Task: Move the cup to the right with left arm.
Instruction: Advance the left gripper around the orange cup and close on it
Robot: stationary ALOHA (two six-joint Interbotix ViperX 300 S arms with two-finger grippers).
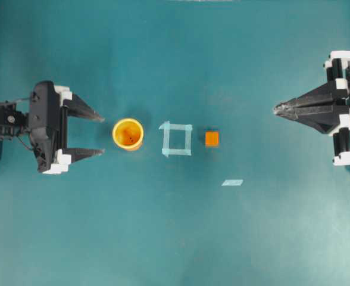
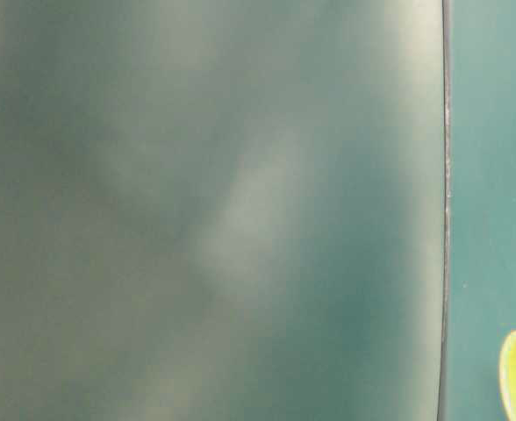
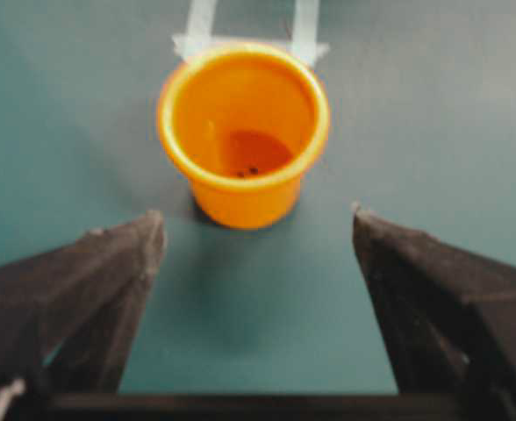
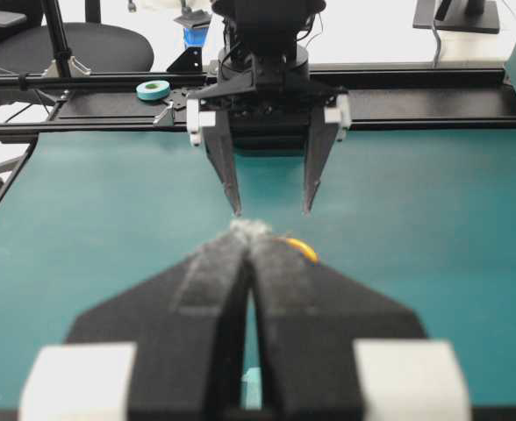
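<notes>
**No legible text in any view**

No words, brand names, numbers or signs can be read anywhere. The cup (image 1: 128,134) carries no label. The tape square (image 1: 177,139) just beside it on the mat is blank, as is the loose tape strip (image 1: 232,182) farther from the cup. The tape roll (image 4: 153,89) behind the table shows no readable print.

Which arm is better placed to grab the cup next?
Left: the left gripper is open, aimed at the cup just ahead. The right gripper is shut and far across the table.
</notes>
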